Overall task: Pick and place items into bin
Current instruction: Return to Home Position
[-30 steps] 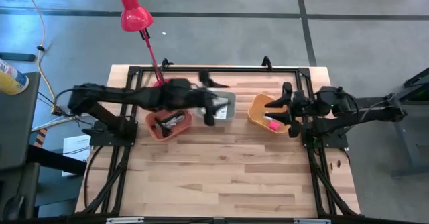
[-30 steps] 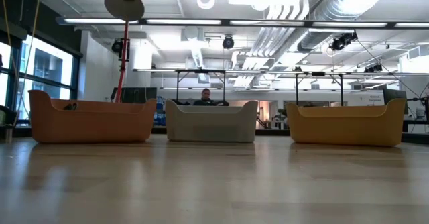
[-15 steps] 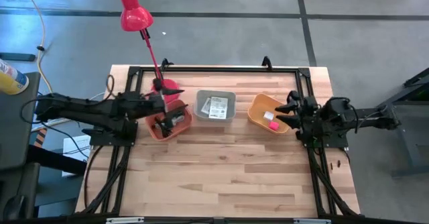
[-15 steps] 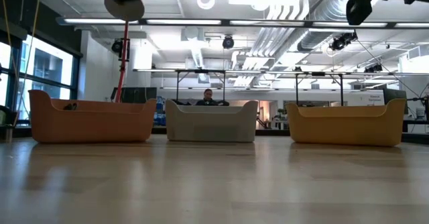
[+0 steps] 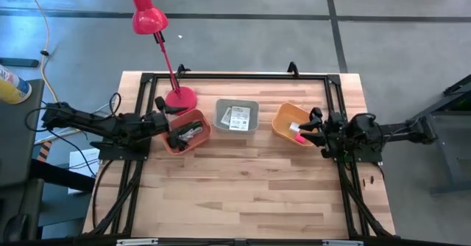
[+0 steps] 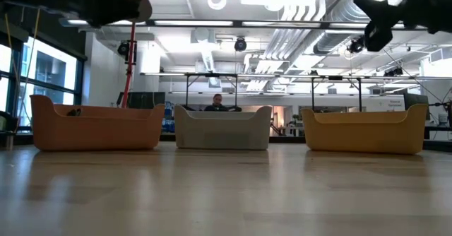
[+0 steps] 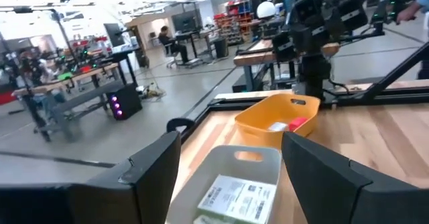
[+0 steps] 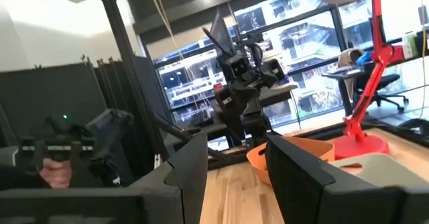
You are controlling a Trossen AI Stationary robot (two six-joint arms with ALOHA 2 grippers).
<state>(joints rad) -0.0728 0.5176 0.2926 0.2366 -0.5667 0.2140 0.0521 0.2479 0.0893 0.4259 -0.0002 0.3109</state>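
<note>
Three bins stand in a row on the wooden table: a red-orange bin (image 5: 185, 132) with a black cable and silvery bits (image 5: 184, 133), a grey bin (image 5: 236, 116) holding white printed packets (image 7: 238, 196), and a yellow bin (image 5: 289, 124) with a pink block (image 5: 299, 138) and a white block (image 5: 294, 127). My left gripper (image 5: 163, 113) hangs open just left of the red-orange bin, fingers level and pointing at the row (image 7: 230, 143). My right gripper (image 5: 313, 126) is open beside the yellow bin's right side (image 8: 236, 140). Neither holds anything.
A red desk lamp (image 5: 179, 97) stands on the table behind the red-orange bin, its shade (image 5: 146, 16) reaching past the far edge. A black frame rail (image 5: 235, 75) runs round the table. Bare wood (image 5: 243, 194) lies in front of the bins. A person sits far off in the room (image 6: 217, 102).
My left gripper has drawn back from over the grey bin toward the table's left edge, sinking and rolling a little, and stays open. My right gripper has sunk beside the yellow bin and pulled slightly toward the right edge. The bins have not moved.
</note>
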